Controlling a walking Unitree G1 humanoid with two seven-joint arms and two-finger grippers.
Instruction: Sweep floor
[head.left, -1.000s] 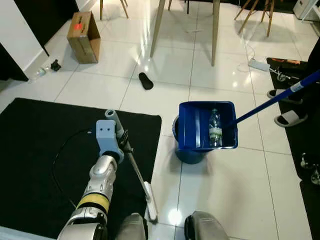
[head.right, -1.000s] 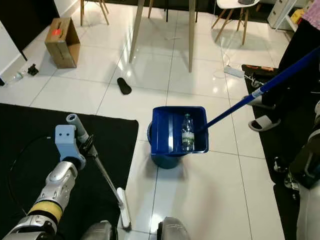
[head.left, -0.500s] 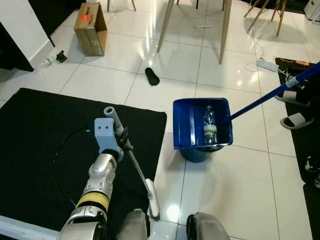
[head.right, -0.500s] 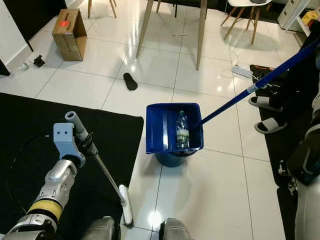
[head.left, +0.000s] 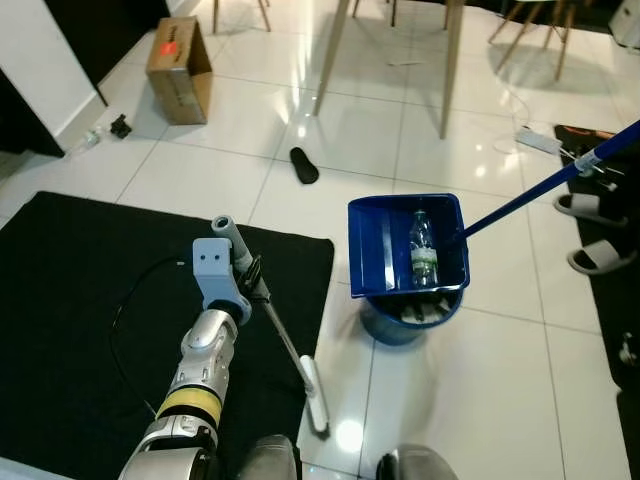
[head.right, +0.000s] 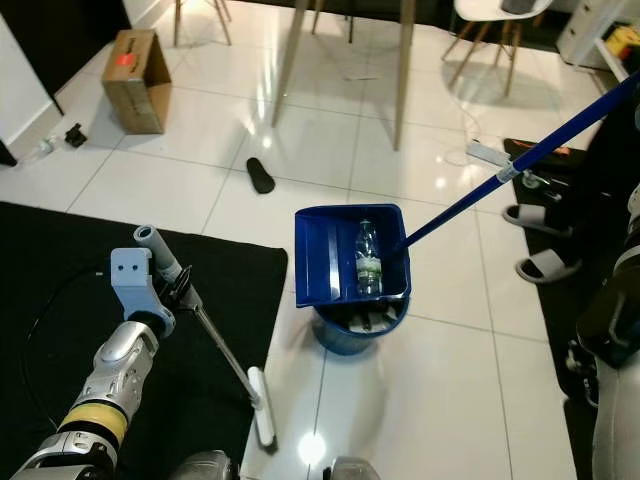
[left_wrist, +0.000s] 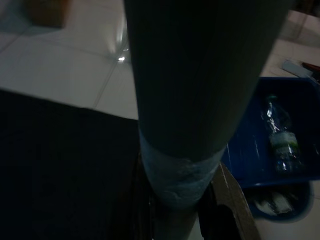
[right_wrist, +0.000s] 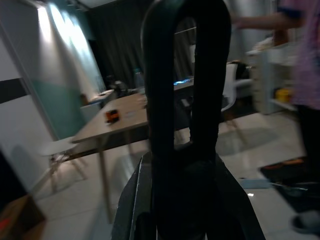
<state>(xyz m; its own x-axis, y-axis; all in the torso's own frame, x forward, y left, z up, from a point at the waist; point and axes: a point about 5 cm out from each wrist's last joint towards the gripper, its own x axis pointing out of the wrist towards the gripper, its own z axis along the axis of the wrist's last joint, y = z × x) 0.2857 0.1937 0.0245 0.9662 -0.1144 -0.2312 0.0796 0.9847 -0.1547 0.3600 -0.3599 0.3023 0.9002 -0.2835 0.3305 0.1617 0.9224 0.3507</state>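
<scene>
A home's dining area: glossy white tiles (head.left: 500, 380), wooden table legs (head.left: 448, 70), chairs (head.right: 485, 30), black rugs (head.left: 90, 290), slippers (head.left: 590, 258).

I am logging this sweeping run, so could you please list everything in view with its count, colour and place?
Dustpan: one, blue, long blue handle, held over the bin.
Bottle: one, clear plastic, lying in the dustpan.
Bin: one, blue, on the white tiles under the dustpan.
Broom: one, grey stick with white head, at the left rug's edge.
Rugs: two, black, one left and one right.
Cardboard box: one, brown, far left.
Slipper: one, black, on the tiles.
Sandals: two, white, right.
Power strip: one, white, far right.
Left gripper: shut on the broom.
</scene>
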